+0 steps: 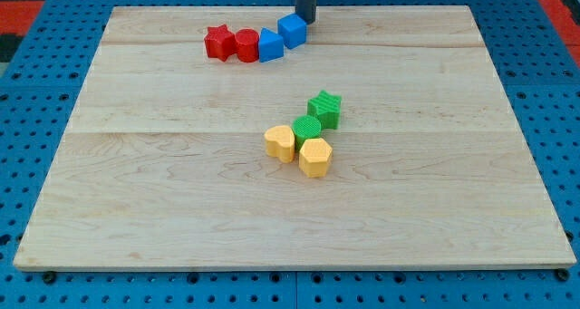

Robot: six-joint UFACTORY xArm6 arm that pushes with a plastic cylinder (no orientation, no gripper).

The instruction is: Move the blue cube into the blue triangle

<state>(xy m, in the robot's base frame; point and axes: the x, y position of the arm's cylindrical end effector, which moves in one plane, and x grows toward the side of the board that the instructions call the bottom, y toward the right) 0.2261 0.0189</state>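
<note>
The blue cube (pixel 292 30) sits near the view's top, a little left of centre. Its lower-left corner touches the blue triangle (pixel 270 46). My tip (pixel 307 21) stands right at the cube's upper-right side, touching it or nearly so. The dark rod rises out of the view's top edge.
A red cylinder (pixel 246 44) and a red star (pixel 217 42) continue the row leftward from the blue triangle. In the middle a green star (pixel 324 109), green cylinder (pixel 306 130), yellow heart (pixel 280 142) and yellow hexagon (pixel 315 157) cluster together. The wooden board (pixel 136 209) lies on a blue pegboard.
</note>
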